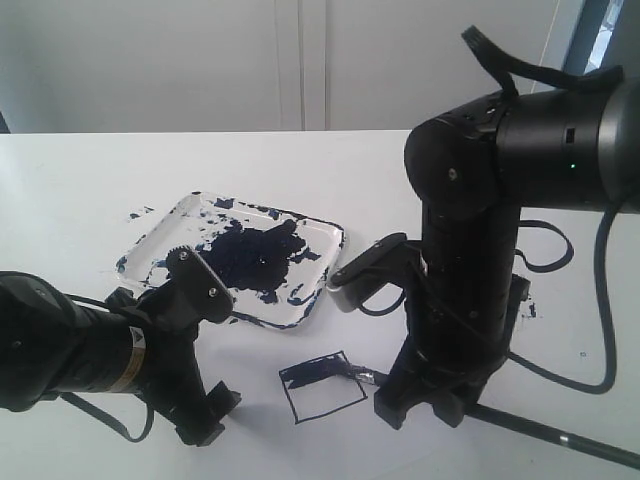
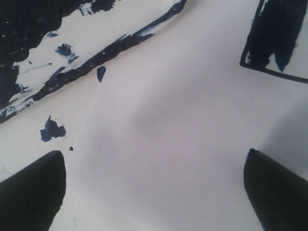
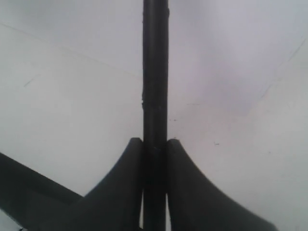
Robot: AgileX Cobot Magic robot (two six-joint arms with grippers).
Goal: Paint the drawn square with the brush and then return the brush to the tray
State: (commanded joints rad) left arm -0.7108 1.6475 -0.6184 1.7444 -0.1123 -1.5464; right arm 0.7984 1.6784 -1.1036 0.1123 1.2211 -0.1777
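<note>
Well left of the square (image 1: 322, 388): left gripper (image 1: 205, 415), low over table (image 1: 80, 180), fingers (image 2: 33, 192) wide apart, nothing btwn them.
Up and left of square: tray (image 1: 172, 228), flat on table, big blue-black blotch in middle, splatters twd rim.
Square itself: thin black outline, slightly tilted, top strip filled dark blue, rest blank white.
At square's top-right corner: tip of brush (image 1: 540, 428), meets end of painted strip; can't tell if pressed down.
Just right of square: right gripper (image 1: 430, 405), pointing down, clamped on brush handle. Wrist view shows handle pinched tight btwn both fingers.
Further right of square: rest of handle, slanting low over table, small silver mark near far end.
</note>
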